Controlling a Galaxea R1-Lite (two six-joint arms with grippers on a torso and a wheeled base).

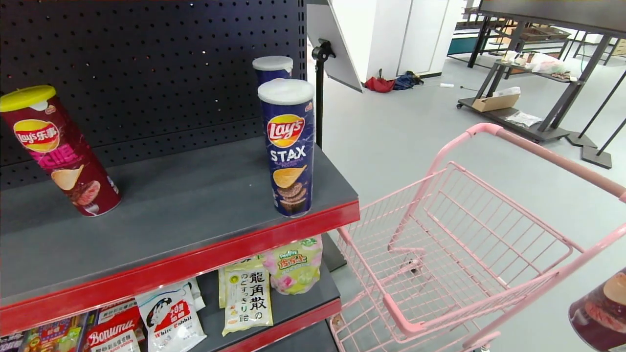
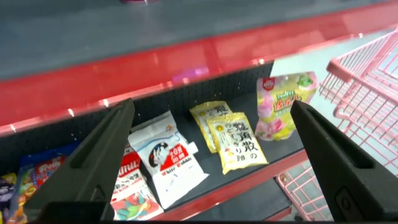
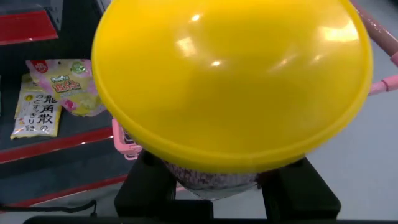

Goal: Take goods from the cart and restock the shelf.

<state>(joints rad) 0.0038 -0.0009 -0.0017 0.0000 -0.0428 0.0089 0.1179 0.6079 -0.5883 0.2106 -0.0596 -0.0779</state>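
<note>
A dark red chips can with a yellow lid (image 3: pixel 230 81) sits between the black fingers (image 3: pixel 152 186) of my right gripper (image 3: pixel 227 186), which is shut on it. Its lower end (image 1: pixel 599 313) shows just right of the pink cart (image 1: pixel 489 264), outside the basket. The cart's basket holds nothing. On the upper shelf (image 1: pixel 186 215) a matching red can (image 1: pixel 63 151) leans at the left, and two blue cans (image 1: pixel 288 146) stand at the right end, one behind the other. My left gripper (image 2: pixel 211 106) is open and holds nothing, facing the lower shelf under the red lip.
The lower shelf (image 2: pixel 249 180) holds snack bags: a white one (image 2: pixel 168 162), yellow ones (image 2: pixel 233 140) and a green-pink pouch (image 2: pixel 283 106). Black pegboard (image 1: pixel 146 63) backs the shelf. Open grey floor lies beyond the cart, with racks (image 1: pixel 533 78) farther back.
</note>
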